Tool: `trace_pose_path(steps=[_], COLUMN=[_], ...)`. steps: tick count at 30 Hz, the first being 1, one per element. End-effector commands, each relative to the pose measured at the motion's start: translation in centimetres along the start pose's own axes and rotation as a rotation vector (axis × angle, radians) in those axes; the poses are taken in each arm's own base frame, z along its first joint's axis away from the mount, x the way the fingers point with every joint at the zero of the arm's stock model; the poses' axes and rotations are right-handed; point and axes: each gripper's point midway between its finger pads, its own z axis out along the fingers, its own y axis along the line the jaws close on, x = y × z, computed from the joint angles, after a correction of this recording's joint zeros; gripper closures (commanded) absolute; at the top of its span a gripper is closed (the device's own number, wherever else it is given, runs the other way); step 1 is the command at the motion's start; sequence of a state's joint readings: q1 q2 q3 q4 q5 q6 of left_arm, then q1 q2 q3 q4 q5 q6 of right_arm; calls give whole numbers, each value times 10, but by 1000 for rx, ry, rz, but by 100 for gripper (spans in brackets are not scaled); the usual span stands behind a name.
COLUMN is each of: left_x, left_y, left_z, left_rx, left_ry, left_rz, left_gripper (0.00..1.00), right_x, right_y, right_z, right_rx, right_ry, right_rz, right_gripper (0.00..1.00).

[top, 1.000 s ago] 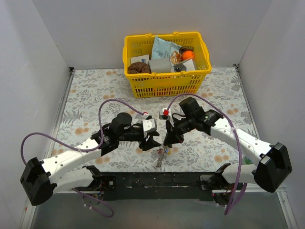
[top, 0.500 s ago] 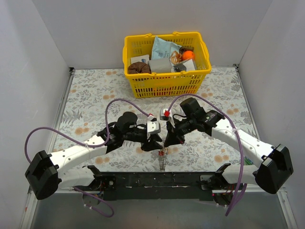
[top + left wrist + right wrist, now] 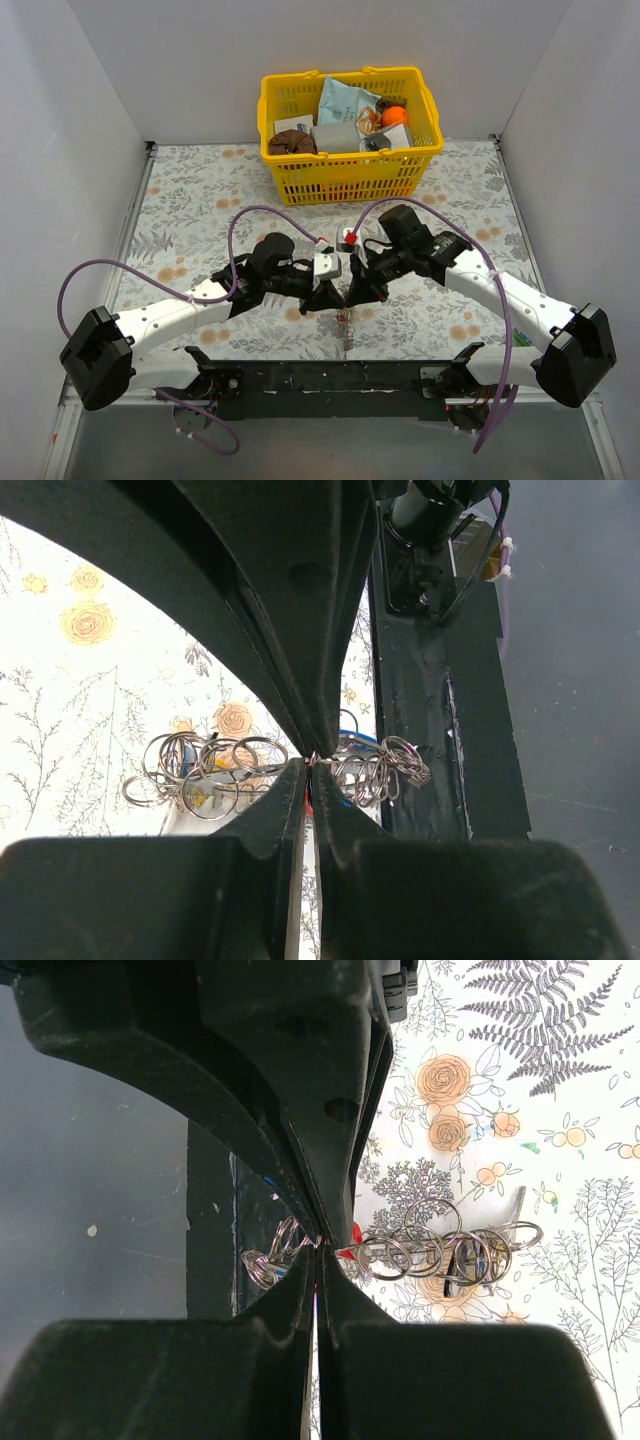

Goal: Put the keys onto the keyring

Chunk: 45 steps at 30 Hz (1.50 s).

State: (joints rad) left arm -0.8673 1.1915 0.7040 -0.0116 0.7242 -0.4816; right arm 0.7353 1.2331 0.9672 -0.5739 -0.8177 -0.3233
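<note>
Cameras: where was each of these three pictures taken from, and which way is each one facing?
Top external: fixed above and behind the arms, looking down on the table and yellow basket; both arms show whole.
Left wrist: rides the left arm, looking along the left gripper, shut on the ring bunch; only its black fingers show.
Right wrist: likewise along the right gripper, also shut on that bunch.
Shared: both wrist views see the same ring bunch over the floral table.

No text, brand or number can be read; print on the packets (image 3: 345,100) in the basket (image 3: 350,178) is blurred.
</note>
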Motion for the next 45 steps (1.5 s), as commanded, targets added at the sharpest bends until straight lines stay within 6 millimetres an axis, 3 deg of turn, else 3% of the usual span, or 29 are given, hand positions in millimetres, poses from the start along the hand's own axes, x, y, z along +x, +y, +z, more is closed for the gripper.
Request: trace_pose_path(steps=[1,3,4,9,13,17,32,35,42,45], left_x=[-24,-26,-27,-37,-36,-40,-41,-41,-43,-45], left_y=[1,1,1,3,5,4,2,2,1,-1], left_z=[0,-3,-3,-13,-21,-27,-34,-34,-36,-38], left_rx=[-3,-22,-27,-90,-139,-170,-187,-188,-191,-194], left_ry=[-67,-95,-105,-183,-220,-270,-305,-305,-315,-326], left_rz=[46,52,55,91,116,152,182,180,190,197], left_gripper=[100,100,100,100,100,100,100,100,100,100], right_x=[-21,-21,-24,-29,-33,-24,-22,-20,-15,-11], right_y=[10,8,9,3,-5,-13,-13,-13,-12,-12], right_z=[-5,-4,-5,-8,-14,-15,-7,-4,1,2], right_rx=[-21,-7,1,59,139,176,111,98,66,60], right_ry=[-75,-88,-105,-156,-171,-152,-162,-159,-149,-145], right_rz=[-84,-75,-84,-91,-82,-35,7,13,23,24], right_gripper=[99,93,81,53,44,42,53,61,89,92])
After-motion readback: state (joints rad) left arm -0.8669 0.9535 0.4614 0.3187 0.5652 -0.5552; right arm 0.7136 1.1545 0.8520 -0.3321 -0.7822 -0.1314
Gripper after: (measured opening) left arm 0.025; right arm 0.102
